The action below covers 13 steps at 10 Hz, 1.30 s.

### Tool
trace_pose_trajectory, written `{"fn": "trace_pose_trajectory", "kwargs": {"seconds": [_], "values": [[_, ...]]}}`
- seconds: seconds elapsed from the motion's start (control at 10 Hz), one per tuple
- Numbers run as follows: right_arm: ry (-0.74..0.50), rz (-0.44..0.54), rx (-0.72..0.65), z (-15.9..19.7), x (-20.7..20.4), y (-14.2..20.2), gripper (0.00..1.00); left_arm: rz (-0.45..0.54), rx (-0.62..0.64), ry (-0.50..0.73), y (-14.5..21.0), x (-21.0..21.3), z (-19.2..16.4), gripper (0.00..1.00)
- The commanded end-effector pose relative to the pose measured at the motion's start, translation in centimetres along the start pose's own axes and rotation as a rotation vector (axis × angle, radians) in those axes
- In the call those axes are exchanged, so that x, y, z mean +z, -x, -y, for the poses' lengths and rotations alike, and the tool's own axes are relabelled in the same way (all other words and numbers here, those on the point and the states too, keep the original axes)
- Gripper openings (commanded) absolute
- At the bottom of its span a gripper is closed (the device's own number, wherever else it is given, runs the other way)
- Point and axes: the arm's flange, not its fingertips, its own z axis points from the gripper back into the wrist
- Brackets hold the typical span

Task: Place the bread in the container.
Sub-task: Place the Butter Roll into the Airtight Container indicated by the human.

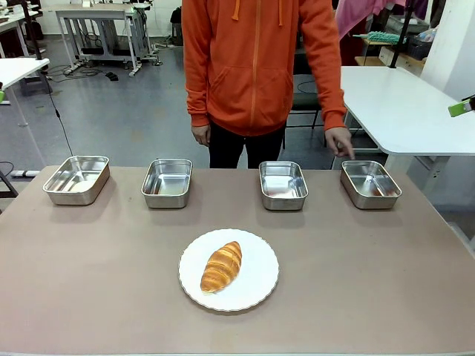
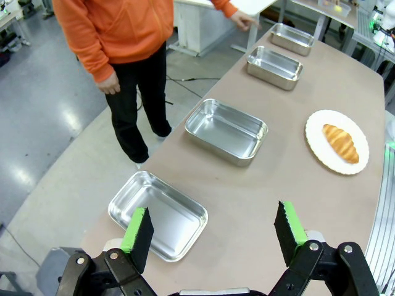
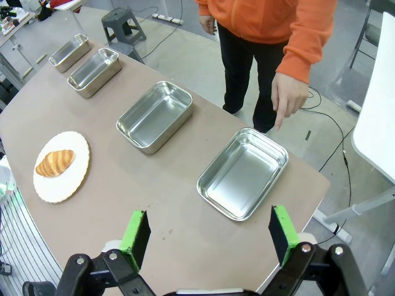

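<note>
My left pincer (image 2: 213,213) and right pincer (image 3: 207,213) hang apart and empty, since the bread (image 1: 221,266) lies untouched on its plate (image 1: 257,289) and the person's hand (image 1: 341,141) marks the container (image 1: 369,183).

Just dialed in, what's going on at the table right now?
Nothing is held yet. The croissant lies on the white plate near the robot's side. A person's hand points at the steel pan at the right end of a row of four, all empty. The left gripper and right gripper hang open above the table, apart from everything.
</note>
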Motion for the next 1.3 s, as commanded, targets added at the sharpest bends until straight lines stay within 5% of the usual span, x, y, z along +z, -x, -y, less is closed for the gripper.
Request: {"fn": "trace_pose_trajectory", "kwargs": {"seconds": [0.0,1.2], "values": [[-0.008,0.016,0.002,0.02,-0.05,-0.10,1.00,-0.003,-0.006,0.000,-0.13,0.04,0.10,1.00],[0.000,0.000,0.000,0.00,0.00,0.00,1.00,-0.003,-0.006,0.000,-0.13,0.04,0.10,1.00]]}}
